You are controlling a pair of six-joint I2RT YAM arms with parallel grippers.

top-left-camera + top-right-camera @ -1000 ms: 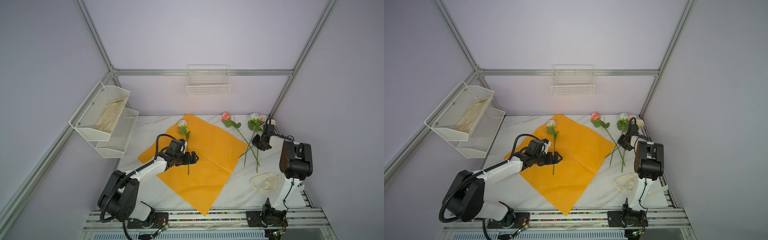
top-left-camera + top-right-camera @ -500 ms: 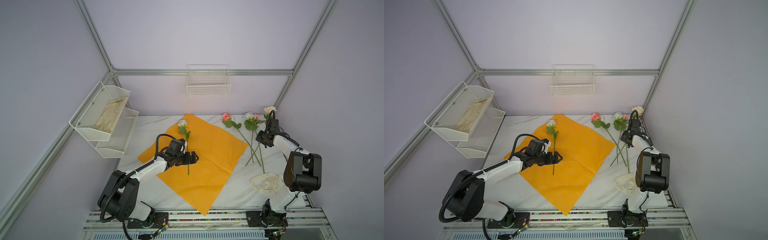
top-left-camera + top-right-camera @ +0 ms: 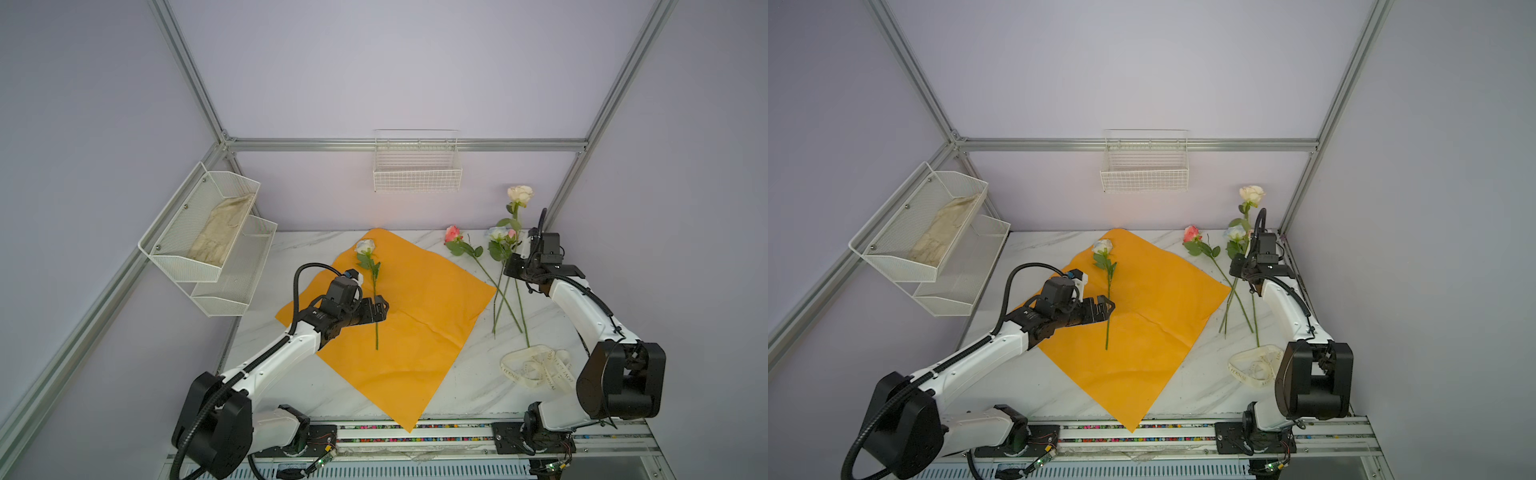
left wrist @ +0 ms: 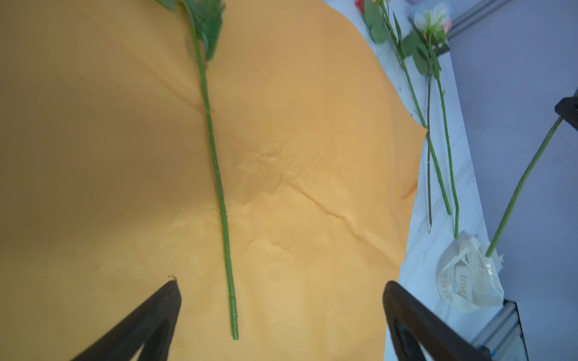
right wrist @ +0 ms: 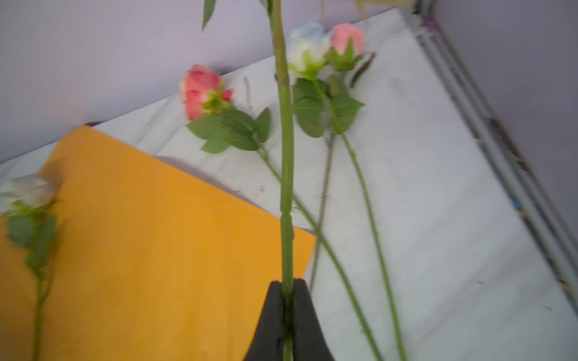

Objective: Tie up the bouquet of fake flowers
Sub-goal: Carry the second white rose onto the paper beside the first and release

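Trouble most likely at the right end effector (image 5: pixel 287 289): pinched shut on the thin stem of the cream rose (image 3: pixel 519 194), well below the bloom, with the flower lifted clear of the tabletop (image 3: pixel 473 390) near the back corner. Could swivel or slip in so narrow a grip, judging by the long stem and the top-heavy head. Could also snag on the way across: hangs its lower end close by the ribbon (image 3: pixel 536 368) and near the stems lying crossed on the tabletop, so a low sweep might drag those along. Might equally knock askew the white rose (image 3: pixel 365 246) already lying on the orange wrapping paper (image 3: pixel 415 311), or crease the glossy sheet, if set down carelessly. Holds nothing at the left end effector (image 4: pixel 281 284): spread wide open, well above the paper, jaws to either side of that rose's stem but not touching it. Bouquet not yet gathered: split between paper, tabletop and grip. Counted: five roses, namely one on the paper, one in the grip, and three loose on the tabletop, being a pink rose (image 3: pixel 452 233), a white-and-blue rose (image 3: pixel 497 235) and a small pink bud (image 3: pixel 512 236); one sheet of paper; one loosely coiled ribbon; one wire basket (image 3: pixel 417 174) on the back wall; one two-tier mesh rack (image 3: pixel 232 286) on the side wall.
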